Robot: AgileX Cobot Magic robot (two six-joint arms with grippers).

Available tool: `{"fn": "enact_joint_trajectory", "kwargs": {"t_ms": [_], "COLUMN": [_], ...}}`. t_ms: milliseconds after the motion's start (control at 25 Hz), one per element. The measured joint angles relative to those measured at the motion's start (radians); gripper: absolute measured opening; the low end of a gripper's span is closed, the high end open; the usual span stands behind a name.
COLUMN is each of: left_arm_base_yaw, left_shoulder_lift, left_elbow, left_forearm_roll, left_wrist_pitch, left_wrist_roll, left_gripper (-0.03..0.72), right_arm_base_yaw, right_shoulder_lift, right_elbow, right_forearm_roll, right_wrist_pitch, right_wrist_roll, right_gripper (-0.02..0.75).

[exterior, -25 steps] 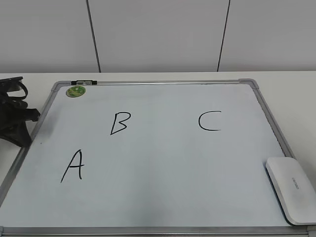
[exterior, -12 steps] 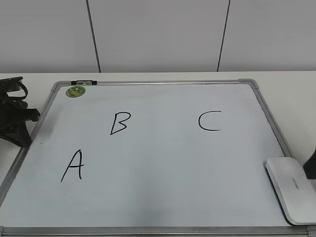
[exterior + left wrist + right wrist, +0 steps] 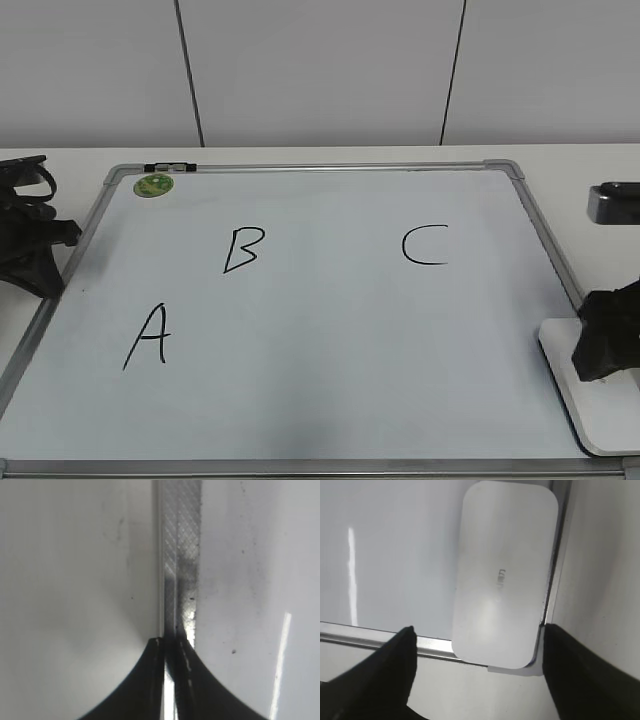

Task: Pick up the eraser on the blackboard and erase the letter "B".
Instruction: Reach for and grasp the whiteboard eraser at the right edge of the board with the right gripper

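Note:
The white eraser (image 3: pixel 590 415) lies on the blackboard's (image 3: pixel 330 330) front right corner; it fills the right wrist view (image 3: pixel 502 575). My right gripper (image 3: pixel 607 345) hangs just above it, jaws wide open, with the eraser's near end between its fingers (image 3: pixel 395 670). The black letter "B" (image 3: pixel 244 249) is at the board's left middle, far from the eraser. My left gripper (image 3: pixel 30 250) rests beside the board's left frame, its fingers (image 3: pixel 157 680) shut and empty over the silver frame (image 3: pixel 180 555).
A black "A" (image 3: pixel 149 336) is at the front left and a black "C" (image 3: pixel 424 245) at the right middle. A green round magnet (image 3: pixel 154 184) sits at the back left corner. White table (image 3: pixel 600 170) surrounds the board.
My right gripper has come into view from the right and moved over the eraser. The left arm and the eraser have not moved.

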Motion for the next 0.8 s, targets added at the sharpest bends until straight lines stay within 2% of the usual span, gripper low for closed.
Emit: {"fn": "enact_joint_trajectory", "kwargs": {"t_ms": [240,800], "left_arm_base_yaw": [0.0,0.0], "left_shoulder_lift": [0.0,0.0], "left_elbow": [0.0,0.0], "left_forearm_roll": [0.0,0.0], "left_wrist_pitch": [0.0,0.0], "left_wrist_roll": [0.0,0.0], "left_gripper": [0.008,0.008], "right_arm_base_yaw": [0.0,0.0], "right_shoulder_lift": [0.084,0.221], "right_elbow": [0.0,-0.003], "right_forearm_roll": [-0.012,-0.029], "right_wrist_pitch": [-0.042,-0.146], "right_wrist_roll": [0.04,0.068], "right_gripper": [0.661,0.649]}}
